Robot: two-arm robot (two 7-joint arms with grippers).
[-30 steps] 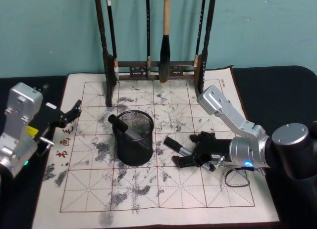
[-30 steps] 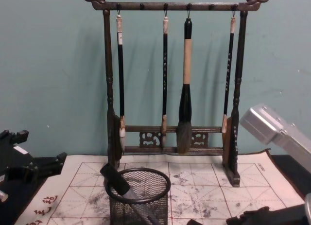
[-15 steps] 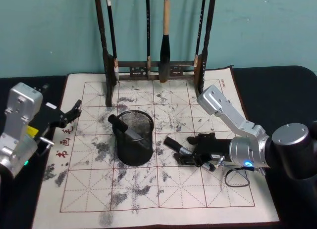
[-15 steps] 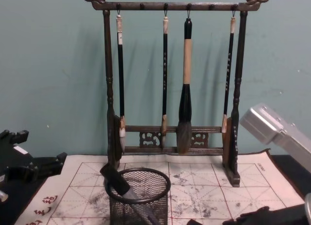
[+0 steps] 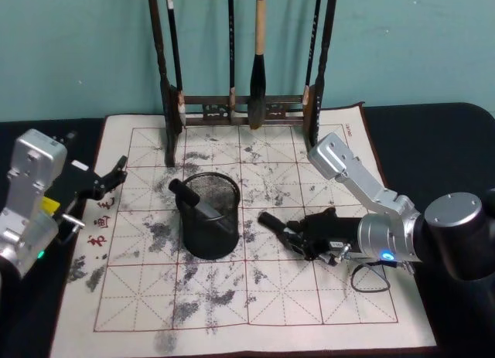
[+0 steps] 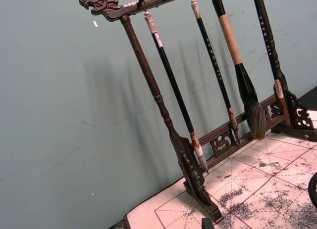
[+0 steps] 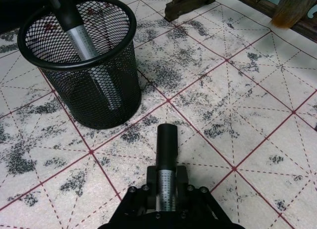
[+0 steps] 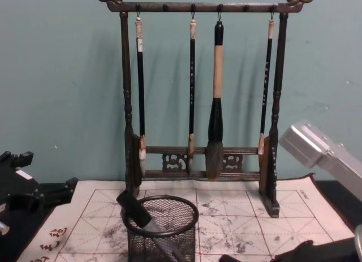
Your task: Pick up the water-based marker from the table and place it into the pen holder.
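Observation:
A black-capped, silver-bodied marker (image 7: 167, 142) lies just right of the pen holder (image 7: 101, 98), its cap toward the cup. My right gripper (image 7: 166, 178) is shut on its silver barrel, one finger on each side. In the head view the same marker (image 5: 272, 221) pokes out of the right gripper (image 5: 300, 236) over the cream grid mat (image 5: 232, 296); I cannot tell whether it is touching the mat. The mesh pen holder (image 5: 210, 236) holds another marker (image 5: 188, 196) leaning inside. My left gripper (image 5: 108, 180) hovers open at the mat's left edge, apart from everything.
A tall dark wooden brush rack (image 5: 244, 107) with hanging brushes (image 8: 215, 120) stands at the back of the mat, behind the pen holder (image 8: 161, 239). The black tabletop (image 5: 433, 141) surrounds the mat. Open mat lies in front of the cup.
My right gripper's fingers, spread around the marker a second ago, have shut on it. The marker has turned a little and shifted slightly. The left arm has not moved.

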